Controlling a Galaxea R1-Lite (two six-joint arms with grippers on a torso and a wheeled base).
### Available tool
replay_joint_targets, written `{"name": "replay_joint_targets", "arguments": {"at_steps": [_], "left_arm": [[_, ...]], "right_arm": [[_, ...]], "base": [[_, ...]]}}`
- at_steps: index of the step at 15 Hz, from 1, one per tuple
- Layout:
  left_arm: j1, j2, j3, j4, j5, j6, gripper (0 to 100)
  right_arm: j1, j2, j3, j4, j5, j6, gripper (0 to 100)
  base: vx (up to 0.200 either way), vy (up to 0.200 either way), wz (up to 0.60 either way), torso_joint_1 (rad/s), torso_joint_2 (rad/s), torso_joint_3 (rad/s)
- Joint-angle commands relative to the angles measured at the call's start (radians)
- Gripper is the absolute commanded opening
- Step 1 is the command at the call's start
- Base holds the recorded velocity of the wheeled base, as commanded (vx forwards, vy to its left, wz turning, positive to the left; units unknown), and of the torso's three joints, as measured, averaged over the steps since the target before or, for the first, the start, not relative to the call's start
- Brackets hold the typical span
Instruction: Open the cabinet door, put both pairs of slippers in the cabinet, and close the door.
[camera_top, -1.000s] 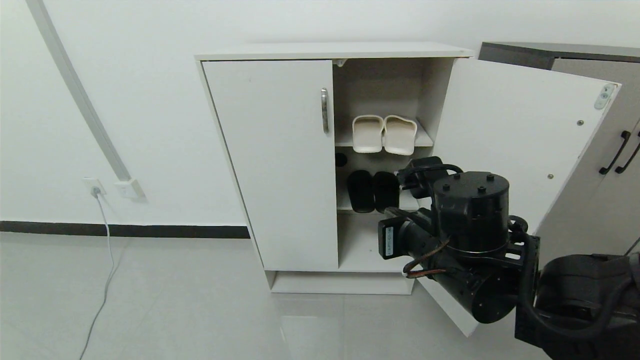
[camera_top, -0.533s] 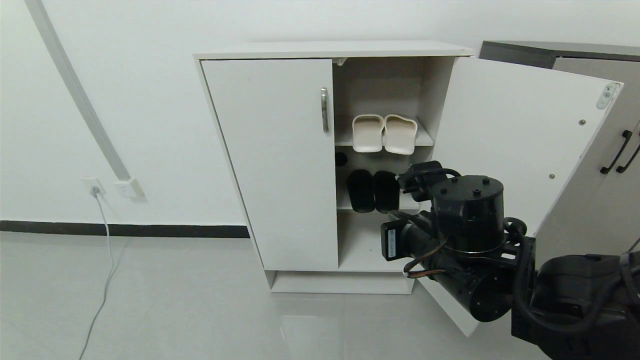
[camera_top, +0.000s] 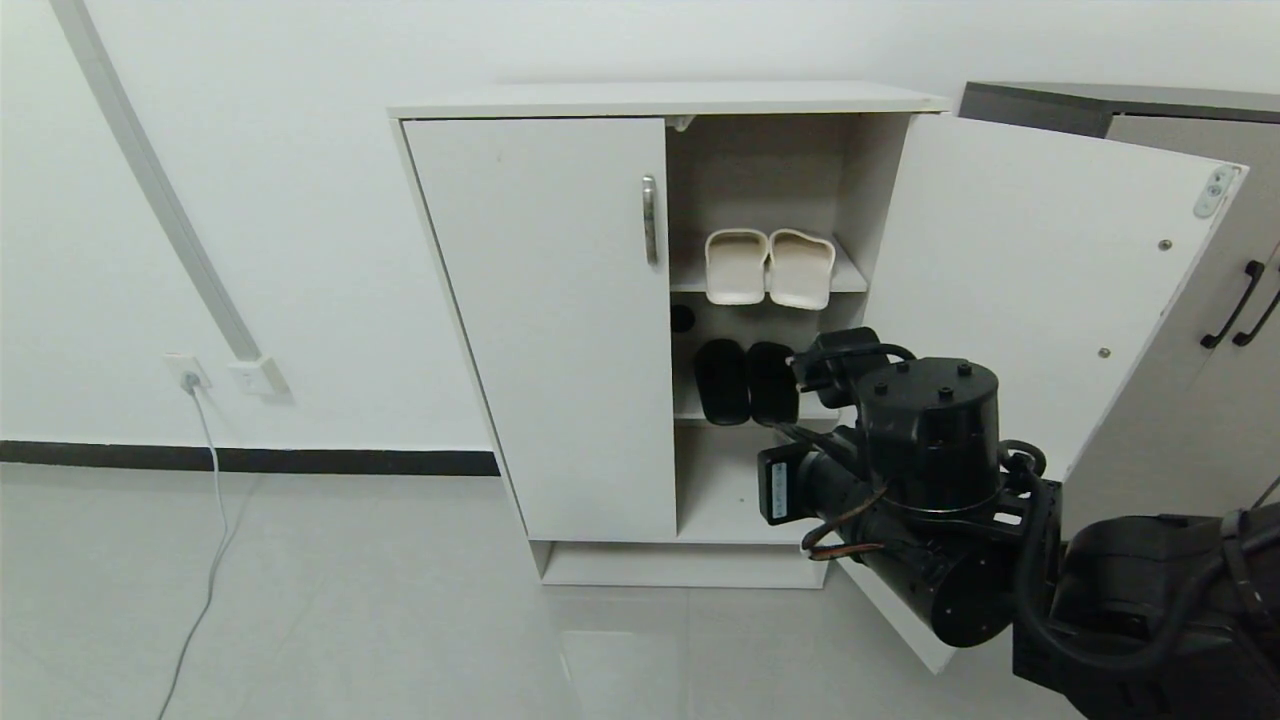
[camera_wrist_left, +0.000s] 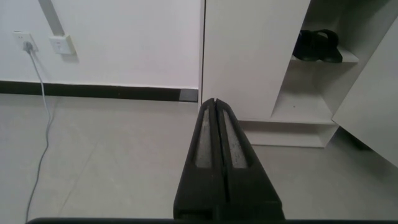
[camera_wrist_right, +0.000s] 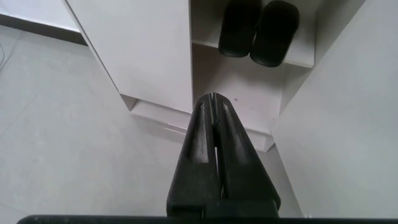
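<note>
1. The left tool (camera_wrist_left: 214, 102) has its fingers pressed flat together and grips nothing. It hangs low over the floor (camera_wrist_left: 93, 162), out in front of the cabinet's left side.
2. The cabinet (camera_top: 660, 100) has its left door (camera_top: 545, 320) closed, with the metal handle (camera_top: 649, 220) at its inner edge.
3. In the open right half, the white slippers (camera_top: 768, 268) sit side by side on the upper shelf. The black slippers (camera_top: 747, 382) sit side by side on the shelf below. Both pairs are stowed, so only the closing appears to be left.
4. The right door (camera_top: 1010, 290) stands swung wide, its inner face turned toward the opening.
5. The right tool (camera_wrist_right: 213, 96) is also pinched to a narrow slit and empty. It points at the bottom compartment, beneath the black slippers, with the open door just beside it.
6. Judged next move: the right arm sits between the opening and the door, so it should clear that gap first. It should then get behind the door's free edge or outer face and push it round until it meets the frame.
</note>
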Motion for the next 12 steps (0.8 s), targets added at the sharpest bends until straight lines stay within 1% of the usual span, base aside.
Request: {"name": "replay_joint_targets", "arguments": {"at_steps": [1, 5, 7, 9, 12], "left_arm": [[0.000, 0.001, 0.000, 0.000, 0.000, 0.000, 0], [0.000, 0.001, 0.000, 0.000, 0.000, 0.000, 0], [0.000, 0.001, 0.000, 0.000, 0.000, 0.000, 0], [0.000, 0.001, 0.000, 0.000, 0.000, 0.000, 0], [0.000, 0.001, 0.000, 0.000, 0.000, 0.000, 0]], "right_arm": [[0.001, 0.002, -0.001, 0.000, -0.001, 0.000, 0], [0.001, 0.002, 0.001, 0.002, -0.006, -0.014, 0], [0.001, 0.002, 0.001, 0.002, -0.006, -0.016, 0], [-0.001, 0.002, 0.001, 0.002, -0.006, -0.016, 0], [-0.002, 0.005, 0.002, 0.002, -0.006, -0.016, 0]], "base": [[0.000, 0.000, 0.00, 0.000, 0.00, 0.000], [0.000, 0.000, 0.00, 0.000, 0.00, 0.000], [0.000, 0.000, 0.00, -0.002, -0.21, -0.256], [0.000, 0.000, 0.00, 0.020, -0.23, -0.366], [0.000, 0.000, 0.00, 0.028, -0.53, -0.383]]}}
